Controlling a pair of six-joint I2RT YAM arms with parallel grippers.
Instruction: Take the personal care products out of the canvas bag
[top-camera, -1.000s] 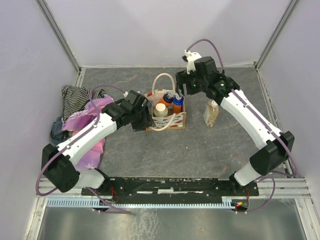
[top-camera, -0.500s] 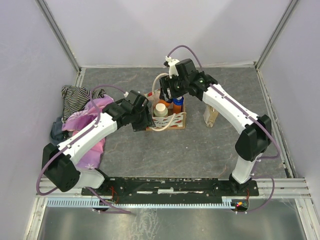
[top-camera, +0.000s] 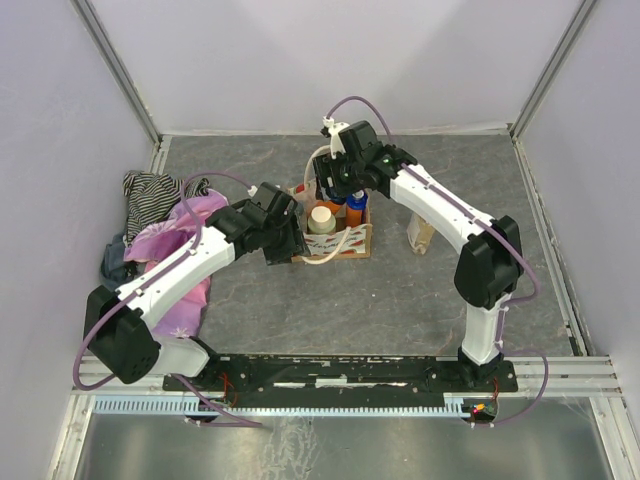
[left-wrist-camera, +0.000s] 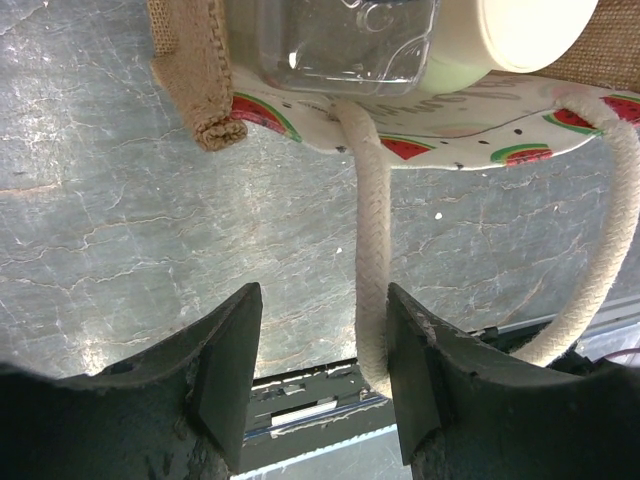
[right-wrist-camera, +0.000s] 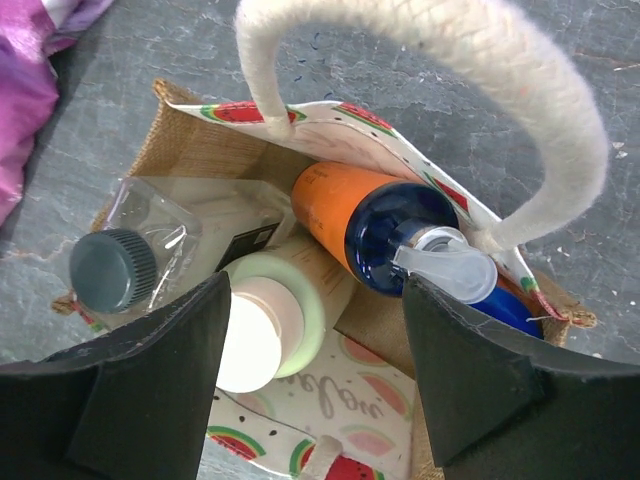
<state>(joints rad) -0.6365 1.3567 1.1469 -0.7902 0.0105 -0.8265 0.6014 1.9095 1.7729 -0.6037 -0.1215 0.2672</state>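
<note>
Canvas bag (top-camera: 345, 243): 4 bottles (right-wrist-camera: 330, 200) inside, 1 btl (top-camera: 419, 238) outside; L claw (left-wrist-camera: 322, 300), R claw (right-wrist-camera: 315, 300) open.

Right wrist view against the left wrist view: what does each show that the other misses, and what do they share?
Only the right wrist: the inside of the bag from above, with the orange pump bottle, the dark cap of the clear bottle, a pink cloth, and the open right gripper over them. Only the left wrist: the open left gripper with a rope handle hanging between its fingers, unclamped, and the base rail. Both: the bag, the clear bottle, the cream cap and the table.
</note>
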